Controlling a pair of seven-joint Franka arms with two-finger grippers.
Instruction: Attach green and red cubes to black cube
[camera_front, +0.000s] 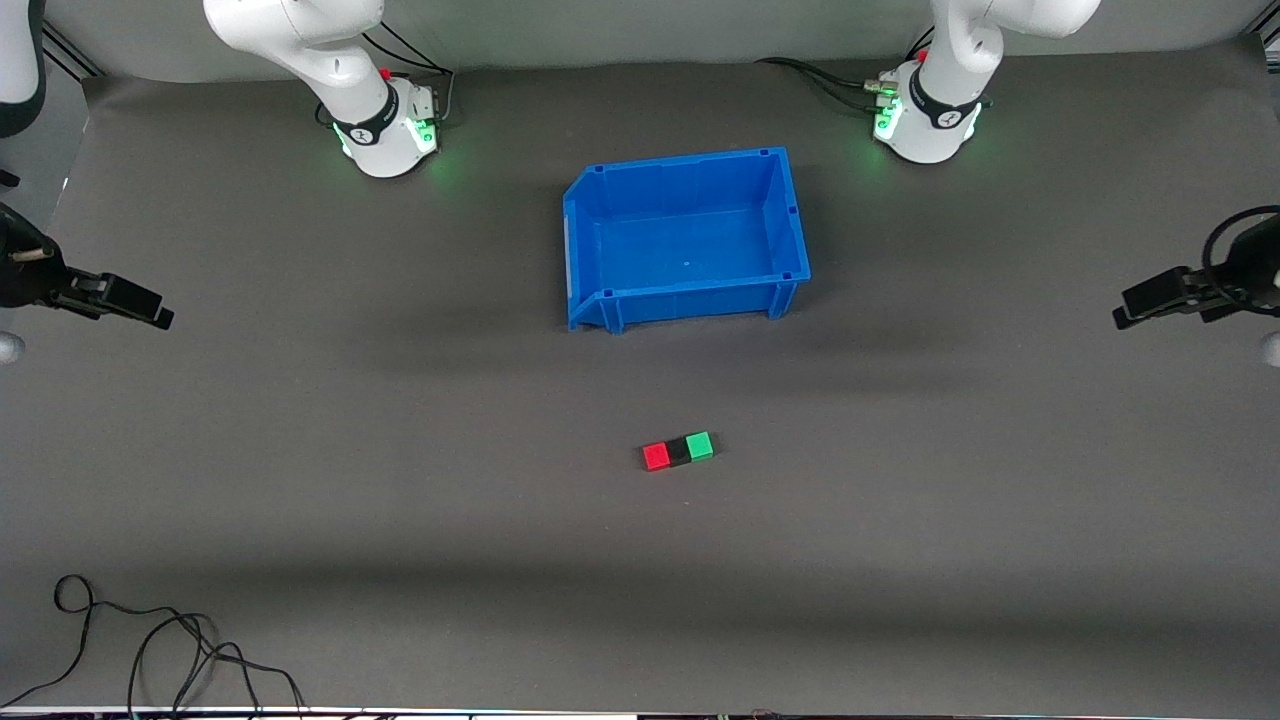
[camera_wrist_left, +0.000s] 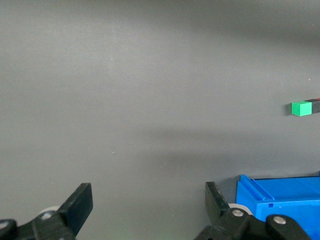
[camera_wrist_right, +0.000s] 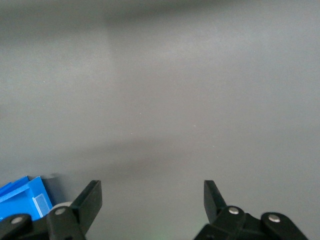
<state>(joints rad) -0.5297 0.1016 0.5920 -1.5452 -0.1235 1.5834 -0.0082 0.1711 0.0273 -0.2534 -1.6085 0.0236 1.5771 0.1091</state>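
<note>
Red cube (camera_front: 656, 457), black cube (camera_front: 679, 451) and green cube (camera_front: 699, 446) sit touching in a row on the grey surface (camera_front: 400, 500), nearer the front camera than the blue bin (camera_front: 590, 245). Left tool (camera_front: 1140, 305) and right tool (camera_front: 140, 305) wait wide apart, holding nothing, over opposite ends. No writing is legible.

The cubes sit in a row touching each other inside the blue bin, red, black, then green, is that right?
Not quite. The red cube, black cube and green cube do touch in a row in that order, but they lie on the table, nearer the front camera than the blue bin, not inside it. The front view shows this.
</note>
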